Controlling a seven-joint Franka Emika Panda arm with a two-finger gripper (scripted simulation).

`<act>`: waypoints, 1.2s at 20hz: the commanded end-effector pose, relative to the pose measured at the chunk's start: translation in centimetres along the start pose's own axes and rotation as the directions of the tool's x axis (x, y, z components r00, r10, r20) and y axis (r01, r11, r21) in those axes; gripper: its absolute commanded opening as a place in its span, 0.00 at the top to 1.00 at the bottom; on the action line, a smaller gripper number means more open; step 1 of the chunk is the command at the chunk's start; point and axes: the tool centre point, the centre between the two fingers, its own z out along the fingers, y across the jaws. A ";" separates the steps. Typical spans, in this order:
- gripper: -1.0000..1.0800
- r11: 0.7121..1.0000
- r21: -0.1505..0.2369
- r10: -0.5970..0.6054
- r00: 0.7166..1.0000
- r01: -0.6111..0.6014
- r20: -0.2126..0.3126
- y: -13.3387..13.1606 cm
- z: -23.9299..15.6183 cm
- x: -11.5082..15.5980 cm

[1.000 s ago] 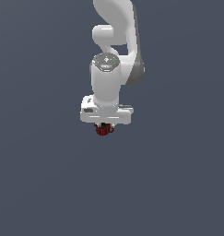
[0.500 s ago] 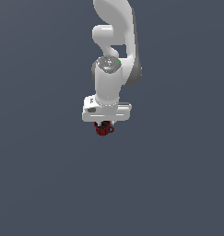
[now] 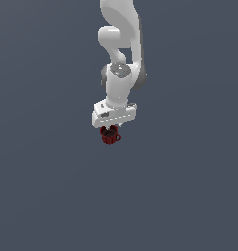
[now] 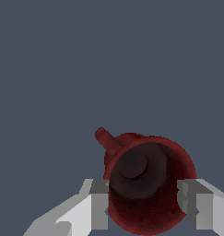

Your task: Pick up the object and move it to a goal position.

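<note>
1. In the exterior view, the white hand of the robot arm (image 3: 114,113) covers the fingers almost completely, so from there the gap between them cannot be made out; only the small dark red mug with a dark inside and a loop handle (image 3: 110,136) shows just below the hand.
2. In the wrist view the lower edge of the picture cuts off the near part of the mug (image 4: 148,184) and the bases of both fingers, and the mug's outer wall below the rim is mostly hidden behind its own opening.
3. The flat grey-blue ground (image 3: 189,196) has no marks, and the mug is not held and rests on it.
4. The white two-finger gripper (image 4: 144,203) is open above the mug, not gripping it: one grey finger pad (image 4: 99,205) sits by the rim on one side and the other pad sits over the edge of the opening at the opposite side.
5. The jaws stand about as wide as the mug's opening.
6. The loop handle (image 4: 105,139) sticks out free, away from both fingers; in the exterior view it points toward the exterior view's right.
7. Count: one arm, one gripper with two fingers, one mug with one handle.
</note>
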 end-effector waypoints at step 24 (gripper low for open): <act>0.38 0.985 -0.011 -0.172 0.985 0.172 -0.006 -2.0 4.0 -3.0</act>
